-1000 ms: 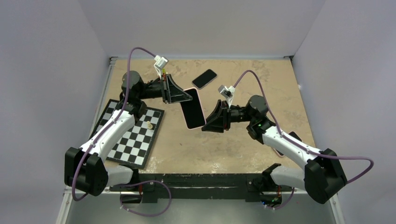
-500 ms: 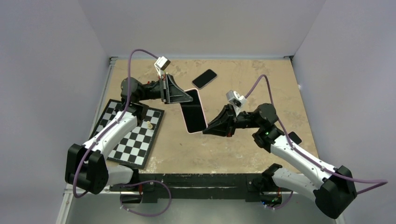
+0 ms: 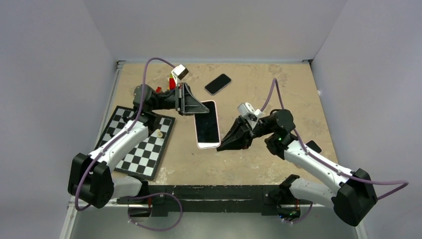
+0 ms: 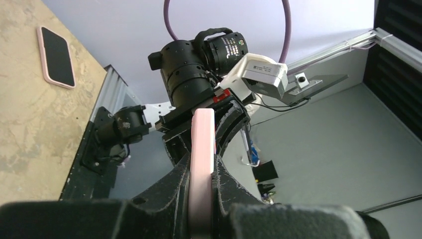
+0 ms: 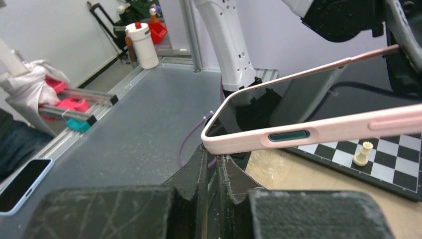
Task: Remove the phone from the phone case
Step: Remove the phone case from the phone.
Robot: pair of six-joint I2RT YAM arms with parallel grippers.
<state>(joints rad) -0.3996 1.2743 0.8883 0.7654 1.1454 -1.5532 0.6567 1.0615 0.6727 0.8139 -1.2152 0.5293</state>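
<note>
- Nearest you, your right fingers [image 5: 193,175] just snapped shut, tips tucked under the near corner of the pink case [image 5: 318,133]. Can't tell if they've nipped its lip.
- The phone [image 3: 207,125] is still inside that case, held up off the bench [image 3: 278,99]. It's swung flatter, screen up, over the last second.
- Behind it, your left fingers [image 3: 195,104] stay clamped on the case's far end.
- My guess is that corner's your pry point. Nothing's out yet.
- Far back, a second phone [image 3: 218,83] lies on the bench.
</note>
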